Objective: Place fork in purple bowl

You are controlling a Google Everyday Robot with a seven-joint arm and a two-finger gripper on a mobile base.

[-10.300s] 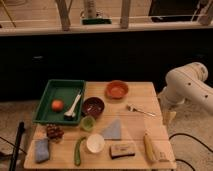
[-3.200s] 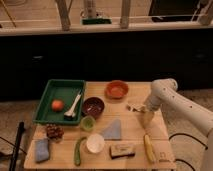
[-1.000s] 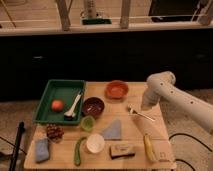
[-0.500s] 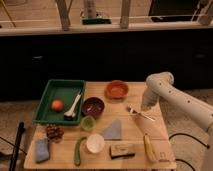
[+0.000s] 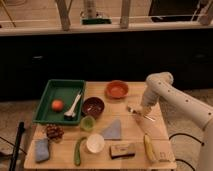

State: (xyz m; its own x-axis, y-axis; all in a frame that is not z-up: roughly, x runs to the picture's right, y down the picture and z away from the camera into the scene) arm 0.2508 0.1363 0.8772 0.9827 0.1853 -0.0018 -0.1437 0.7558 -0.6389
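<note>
The fork [image 5: 143,115] is thin and silvery and lies on the wooden table [image 5: 160,131] near its right edge. The purple bowl [image 5: 93,106] stands at the table's middle, just right of the green tray, and looks empty. My gripper [image 5: 139,111] hangs from the white arm [image 5: 170,95], which reaches in from the right. It is right over the fork's middle, at or just above the tabletop. Its tip hides part of the fork.
An orange bowl [image 5: 117,89] stands behind the fork. The green tray [image 5: 50,91] holds a white utensil [image 5: 74,105] and an orange fruit [image 5: 57,104]. In front lie a light-green cup [image 5: 88,123], grey napkin [image 5: 112,130], white cup [image 5: 95,143], banana [image 5: 149,147], brown bar [image 5: 121,150], cucumber [image 5: 78,150] and blue sponge [image 5: 41,149].
The arm came in from the right and brought my gripper over the fork. Over the last second it barely moved. The fork lies where it was.
</note>
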